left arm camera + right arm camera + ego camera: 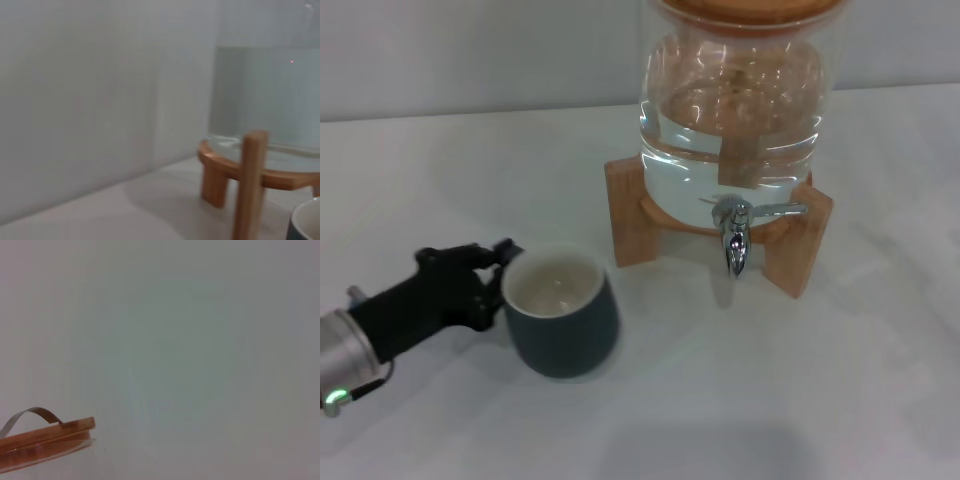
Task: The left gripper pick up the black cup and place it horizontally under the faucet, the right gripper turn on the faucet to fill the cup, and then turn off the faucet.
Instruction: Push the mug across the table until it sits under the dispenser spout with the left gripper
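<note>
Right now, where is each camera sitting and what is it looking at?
Head view: from the robot's head, looking down at the white table, the squat black cup, the chrome faucet and the left gripper at the cup's side.
Left wrist view: low by the table, facing the clear glass dispenser on its wooden stand; no robot parts show.
Right wrist view: up high, catching the dispenser's wooden lid; no robot parts.
Shared: all see the dispenser.

A glass dispenser point(735, 110) — water-filled, wood-lidded — sits on a wooden stand point(630, 210).
</note>
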Tool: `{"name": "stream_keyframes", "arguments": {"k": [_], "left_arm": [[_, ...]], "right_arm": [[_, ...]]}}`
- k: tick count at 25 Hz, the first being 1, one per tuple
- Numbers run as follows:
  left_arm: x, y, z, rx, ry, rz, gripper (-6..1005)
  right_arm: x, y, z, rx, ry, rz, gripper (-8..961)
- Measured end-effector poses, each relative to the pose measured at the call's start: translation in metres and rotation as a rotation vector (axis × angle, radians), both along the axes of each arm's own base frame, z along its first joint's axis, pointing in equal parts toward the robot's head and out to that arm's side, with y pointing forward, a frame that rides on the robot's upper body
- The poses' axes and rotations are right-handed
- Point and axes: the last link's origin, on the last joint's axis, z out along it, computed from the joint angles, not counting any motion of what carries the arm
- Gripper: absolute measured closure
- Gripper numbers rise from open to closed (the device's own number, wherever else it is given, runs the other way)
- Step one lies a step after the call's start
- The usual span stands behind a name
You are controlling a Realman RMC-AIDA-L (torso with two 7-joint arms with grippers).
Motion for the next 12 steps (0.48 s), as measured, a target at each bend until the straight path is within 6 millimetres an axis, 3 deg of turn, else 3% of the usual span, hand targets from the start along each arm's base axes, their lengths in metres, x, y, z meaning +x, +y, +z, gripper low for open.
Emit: {"name": "stream_keyframes", "arguments": {"k": [12], "left_arm": [[0.036, 0.025, -0.033, -0.125, 0.061, 0.015, 848]], "right_arm": [[-0.004, 0.005, -0.001, -0.009, -0.006, 0.022, 189]]}}
